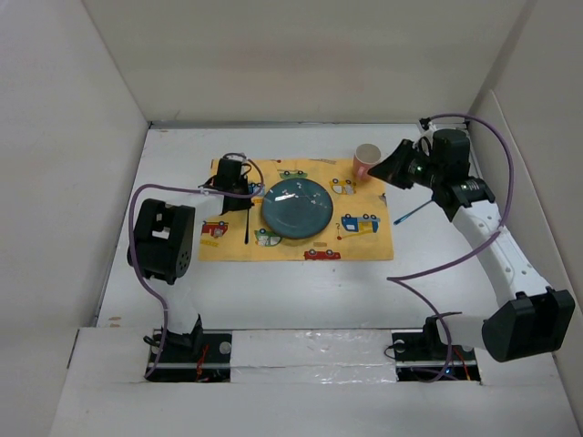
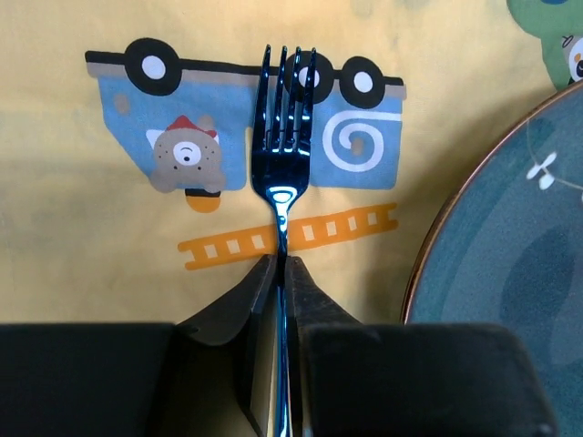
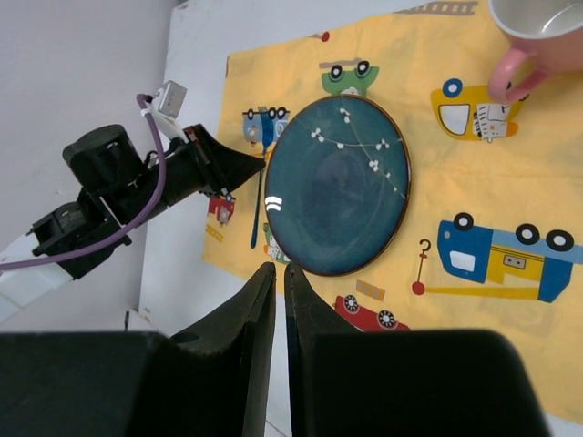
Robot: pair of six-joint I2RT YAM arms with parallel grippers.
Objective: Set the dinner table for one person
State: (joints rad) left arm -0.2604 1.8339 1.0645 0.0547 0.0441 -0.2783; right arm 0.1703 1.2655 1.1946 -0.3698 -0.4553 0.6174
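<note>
On the white dinner table (image 1: 301, 282) lies a yellow car-patterned mat (image 1: 364, 246) with a dark teal plate (image 1: 296, 209) in its middle. A pink cup (image 1: 366, 162) stands at the mat's far right corner. My left gripper (image 2: 281, 259) is shut on the handle of a dark blue fork (image 2: 284, 164), which points along the mat just left of the plate (image 2: 510, 273). The top view shows that gripper (image 1: 241, 198) and the fork (image 1: 248, 228). My right gripper (image 3: 278, 267) is shut with nothing visible in it, raised beside the cup (image 3: 537, 36); it also shows from above (image 1: 390, 169).
A thin blue utensil (image 1: 414, 212) lies on the table just right of the mat, under the right arm. Beige walls close in the table on the left, far and right sides. The left arm's cable (image 1: 173, 189) loops near the mat's left edge.
</note>
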